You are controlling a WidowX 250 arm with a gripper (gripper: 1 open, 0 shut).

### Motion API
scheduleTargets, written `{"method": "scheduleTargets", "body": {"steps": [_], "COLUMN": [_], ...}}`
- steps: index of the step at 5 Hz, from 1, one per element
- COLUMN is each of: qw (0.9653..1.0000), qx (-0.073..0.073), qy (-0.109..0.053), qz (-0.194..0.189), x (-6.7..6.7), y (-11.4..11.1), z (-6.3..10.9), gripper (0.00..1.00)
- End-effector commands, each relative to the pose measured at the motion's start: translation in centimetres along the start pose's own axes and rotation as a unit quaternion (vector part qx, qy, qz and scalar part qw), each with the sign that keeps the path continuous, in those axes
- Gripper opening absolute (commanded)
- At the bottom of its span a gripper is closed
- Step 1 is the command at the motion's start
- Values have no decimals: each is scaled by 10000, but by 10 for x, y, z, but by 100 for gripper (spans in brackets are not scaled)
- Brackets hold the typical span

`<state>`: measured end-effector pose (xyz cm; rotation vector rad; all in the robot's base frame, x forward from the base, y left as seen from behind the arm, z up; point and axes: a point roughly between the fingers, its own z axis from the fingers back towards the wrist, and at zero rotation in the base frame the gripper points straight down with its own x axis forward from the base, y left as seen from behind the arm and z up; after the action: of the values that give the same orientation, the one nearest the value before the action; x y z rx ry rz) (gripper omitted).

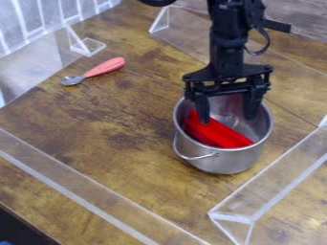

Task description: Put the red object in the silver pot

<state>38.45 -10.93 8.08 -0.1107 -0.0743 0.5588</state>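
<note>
Camera – red object inside silver pot

arm: cut off at top | red object: partly behind tool

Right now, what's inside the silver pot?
The red object lies inside the silver pot, slanting across it. The open gripper hangs over the rim with its jaws apart, not on the block, and covers part of the pot's far side, so that stretch is unseen.
</note>
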Motion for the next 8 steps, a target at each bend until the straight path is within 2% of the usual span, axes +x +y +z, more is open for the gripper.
{"method": "scheduleTargets", "body": {"steps": [1, 3, 4, 6, 7, 8], "qw": [9994, 9992, 9987, 9961, 9950, 9933], "qx": [-198, -214, -286, -505, -558, -650], "qy": [-288, -344, -417, -685, -761, -801], "qz": [10, -34, -94, -231, -332, -521], "x": [15, 19, 22, 27, 26, 20], "y": [-4, -4, 0, 12, 22, 41], "z": [18, 17, 33, 81, 97, 95], "gripper": [100, 100, 100, 100, 100, 100]}}
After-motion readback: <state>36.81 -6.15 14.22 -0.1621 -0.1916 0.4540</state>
